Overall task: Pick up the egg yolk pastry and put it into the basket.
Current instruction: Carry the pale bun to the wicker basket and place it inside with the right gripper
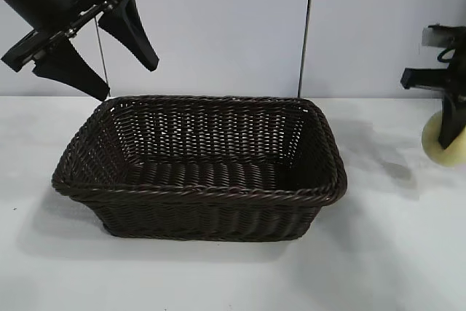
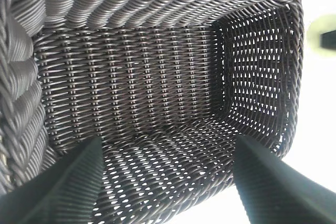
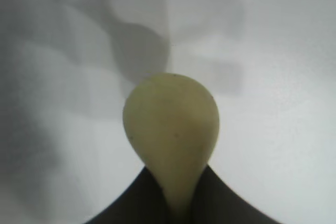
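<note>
A: Where is the small pale yellow rounded egg yolk pastry (image 1: 439,138) sitting?

B: It is hanging above the white table (image 1: 393,253), pinched between the right gripper's (image 1: 450,136) jaws, well right of the large dark brown woven wicker basket (image 1: 196,194).

A: And the left gripper (image 1: 109,60)?

B: It is hovering over the basket's left corner, jaws spread.

L end effector (image 1: 109,49) spread wide, raised; R end effector (image 1: 450,132) clamped, aloft.
</note>
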